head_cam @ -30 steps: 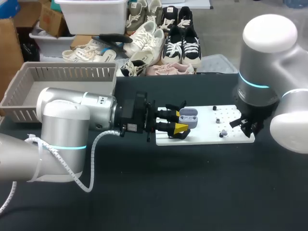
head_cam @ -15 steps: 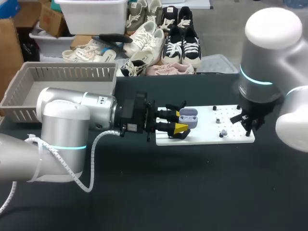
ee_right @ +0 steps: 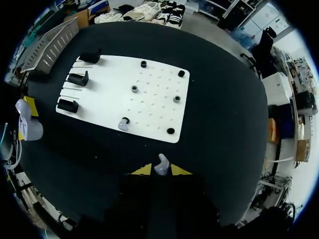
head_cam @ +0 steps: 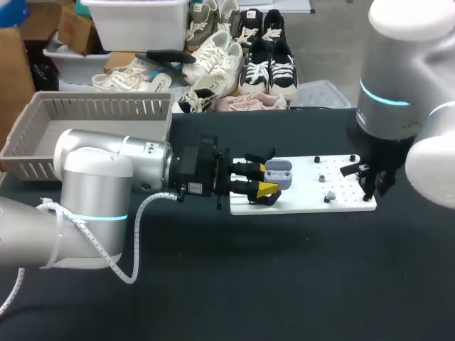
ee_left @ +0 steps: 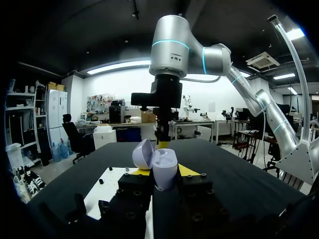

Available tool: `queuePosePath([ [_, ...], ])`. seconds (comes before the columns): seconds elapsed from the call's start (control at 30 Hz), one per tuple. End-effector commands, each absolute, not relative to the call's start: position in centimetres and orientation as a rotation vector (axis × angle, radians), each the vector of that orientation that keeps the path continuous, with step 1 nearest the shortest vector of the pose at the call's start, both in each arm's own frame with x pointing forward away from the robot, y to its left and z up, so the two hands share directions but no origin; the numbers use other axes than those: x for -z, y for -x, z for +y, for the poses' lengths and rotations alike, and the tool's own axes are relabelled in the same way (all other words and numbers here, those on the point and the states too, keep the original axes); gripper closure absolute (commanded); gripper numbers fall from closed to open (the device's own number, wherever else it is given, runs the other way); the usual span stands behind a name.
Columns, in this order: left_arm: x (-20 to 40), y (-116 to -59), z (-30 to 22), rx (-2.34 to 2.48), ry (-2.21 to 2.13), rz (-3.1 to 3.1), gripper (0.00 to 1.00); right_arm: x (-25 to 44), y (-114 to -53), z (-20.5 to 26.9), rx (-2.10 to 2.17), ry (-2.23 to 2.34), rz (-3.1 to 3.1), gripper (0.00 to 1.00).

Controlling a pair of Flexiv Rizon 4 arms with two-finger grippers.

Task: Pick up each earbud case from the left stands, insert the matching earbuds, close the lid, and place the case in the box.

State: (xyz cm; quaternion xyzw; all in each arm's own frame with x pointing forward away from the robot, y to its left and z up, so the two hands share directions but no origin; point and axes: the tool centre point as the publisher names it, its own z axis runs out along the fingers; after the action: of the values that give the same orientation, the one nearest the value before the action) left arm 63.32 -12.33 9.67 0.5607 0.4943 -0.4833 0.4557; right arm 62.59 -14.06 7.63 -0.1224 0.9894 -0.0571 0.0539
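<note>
Pale purple plastic makes up the earbud case (head_cam: pixel 278 172), and its lid stands open. The left gripper (head_cam: pixel 266 178) is clamped on the case, with one yellow tip on each side. It holds the case in the air over the 9 o'clock end of the white board (head_cam: pixel 306 186).

The board lies flat on the black table (head_cam: pixel 284 270), at about 2 o'clock from the table's middle. Three black stands (ee_right: pixel 79 78) sit in a row at the board's 9 o'clock end. Small black pegs (ee_right: pixel 176 98) dot the other part.

The right gripper (ee_right: pixel 160 171) hangs above the board's 3 o'clock edge. Its two yellow tips squeeze a small pale earbud (ee_right: pixel 161 163). A second earbud (ee_right: pixel 123 124) rests on the board near its 6 o'clock edge.

A grey basket (head_cam: pixel 99 108) sits at the table's 10 o'clock corner, well apart from the case.
</note>
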Motion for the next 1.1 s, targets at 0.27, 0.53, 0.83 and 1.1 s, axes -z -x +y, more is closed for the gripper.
queuePosePath([
  [0.27,-9.6,-63.3,-12.4,1.191,-1.381,1.217,1.00,-8.0,-62.5,-14.2,0.163,0.372,3.010,1.00],
  [0.53,-9.6,-63.3,-12.4,1.191,-1.381,1.217,1.00,-8.0,-62.5,-14.2,0.163,0.372,3.010,1.00],
  [0.83,-9.6,-63.3,-12.4,1.191,-1.381,1.217,1.00,-8.6,-64.0,-13.0,0.193,-0.179,2.971,1.00],
  [1.1,-9.6,-63.3,-12.4,1.191,-1.381,1.217,1.00,-7.9,-64.4,-14.3,0.257,-0.484,2.953,1.00],
])
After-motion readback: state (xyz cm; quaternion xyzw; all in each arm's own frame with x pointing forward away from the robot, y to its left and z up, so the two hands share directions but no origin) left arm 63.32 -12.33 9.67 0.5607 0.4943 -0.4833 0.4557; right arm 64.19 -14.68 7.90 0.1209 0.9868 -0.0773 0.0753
